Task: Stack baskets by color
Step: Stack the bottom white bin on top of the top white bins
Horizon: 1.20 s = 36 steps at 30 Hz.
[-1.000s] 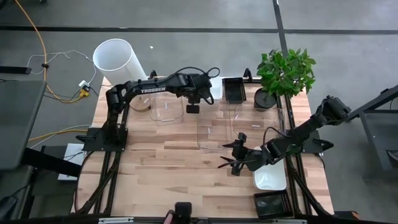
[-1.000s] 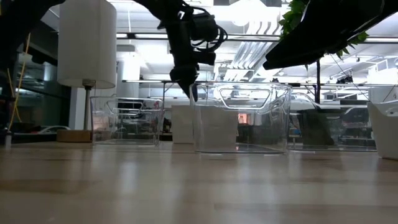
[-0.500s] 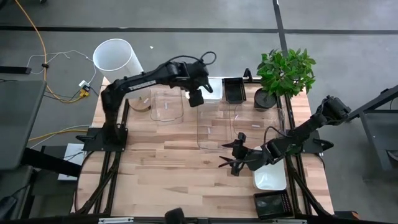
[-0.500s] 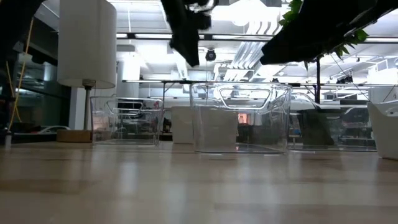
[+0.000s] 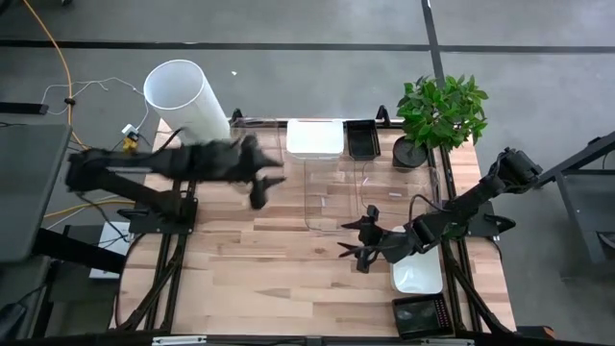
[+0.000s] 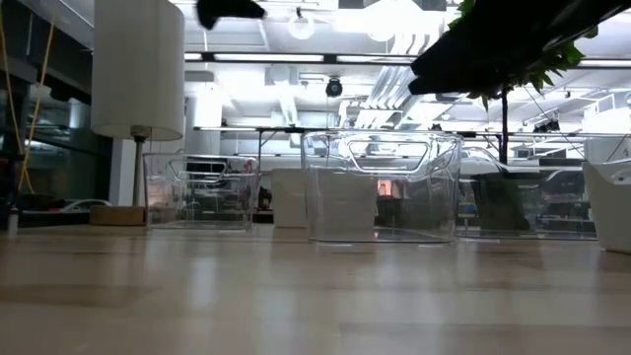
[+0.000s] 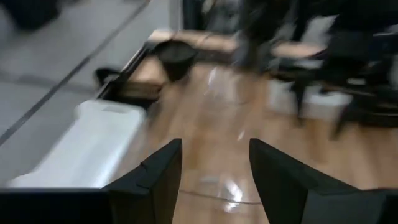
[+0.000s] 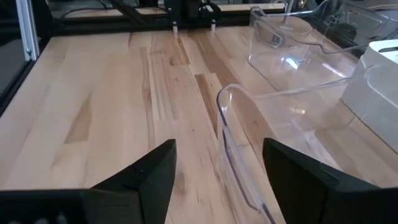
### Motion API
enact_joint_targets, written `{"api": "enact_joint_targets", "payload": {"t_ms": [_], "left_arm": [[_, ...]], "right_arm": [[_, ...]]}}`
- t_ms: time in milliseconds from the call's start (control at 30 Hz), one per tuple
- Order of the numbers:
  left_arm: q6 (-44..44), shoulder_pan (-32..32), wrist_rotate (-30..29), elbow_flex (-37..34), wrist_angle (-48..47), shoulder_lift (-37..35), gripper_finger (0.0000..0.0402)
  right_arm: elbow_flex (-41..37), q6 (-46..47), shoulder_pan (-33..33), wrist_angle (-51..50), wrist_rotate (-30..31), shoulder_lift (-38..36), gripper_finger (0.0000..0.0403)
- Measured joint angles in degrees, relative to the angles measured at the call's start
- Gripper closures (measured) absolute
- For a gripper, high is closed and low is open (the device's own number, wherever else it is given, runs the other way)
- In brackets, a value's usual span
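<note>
A white basket (image 5: 314,139) stands on the table at the far middle, with a black basket (image 5: 361,140) beside it. Two clear baskets (image 5: 332,192) (image 5: 399,190) stand mid-table, and a third clear one (image 6: 202,192) stands further left. Another white basket (image 5: 418,274) and a black one (image 5: 420,315) sit at the near right. My left gripper (image 5: 261,187) (image 7: 214,146) hangs open and empty above the table's left part. My right gripper (image 5: 348,242) (image 8: 217,149) is open above the middle clear basket's near rim (image 8: 231,134), with nothing between its fingers.
A tall white cylinder (image 5: 183,94) stands at the far left corner. A potted green plant (image 5: 442,113) stands at the far right. Bare wood lies along the near left of the table (image 5: 250,269).
My left gripper has risen from the white basket at the far middle and swung back toward the table's left edge. It has tipped from pointing down to nearly level. The white basket now shows whole. My right arm has kept still.
</note>
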Motion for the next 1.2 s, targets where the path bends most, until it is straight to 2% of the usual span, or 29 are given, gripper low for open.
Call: {"api": "enact_joint_targets", "payload": {"t_ms": [200,367,467,767,833,933,1033,1100,1200], "left_arm": [[-3.28,-11.07,-5.67,-27.73,30.66,-15.96,0.0229],[-1.36,-16.07,-10.02,-42.71,52.09,-21.89,0.0229],[0.8,-16.73,-11.38,-46.08,57.65,-23.41,0.0229],[2.19,-16.67,-11.67,-46.18,56.12,-23.73,0.0229],[2.14,-16.67,-11.57,-46.18,55.87,-23.75,0.0229],[0.81,-16.71,-11.5,-46.23,55.01,-23.73,0.0229],[-0.4,-16.71,-11.49,-46.23,53.92,-23.73,0.0229],[-0.38,-16.71,-11.49,-46.25,53.23,-23.69,0.0229],[-0.44,-16.69,-11.0,-46.25,52.93,-23.45,0.0229]], "right_arm": [[0.02,-2.56,-1.01,5.78,-0.07,0.0,0.0176],[0.02,-6.38,-1.69,10.89,-0.11,0.0,0.0176],[0.02,-7.49,-2.06,11.87,-0.09,0.0,0.0176],[1.22,-7.04,-3.7,9.96,-0.01,-0.1,0.0176],[5.27,-3.93,-3.7,1.44,-2.61,-1.14,0.0176],[15.9,4.16,-3.48,-21.65,-10.07,-2.03,0.0176],[26.28,16.04,-2.46,-44.16,-15.61,-0.99,0.0176],[30.64,23.92,-0.8,-55.1,-15.96,-0.14,0.0176],[32.96,34.72,2.17,-65.58,-15.47,0.89,0.0176]]}}
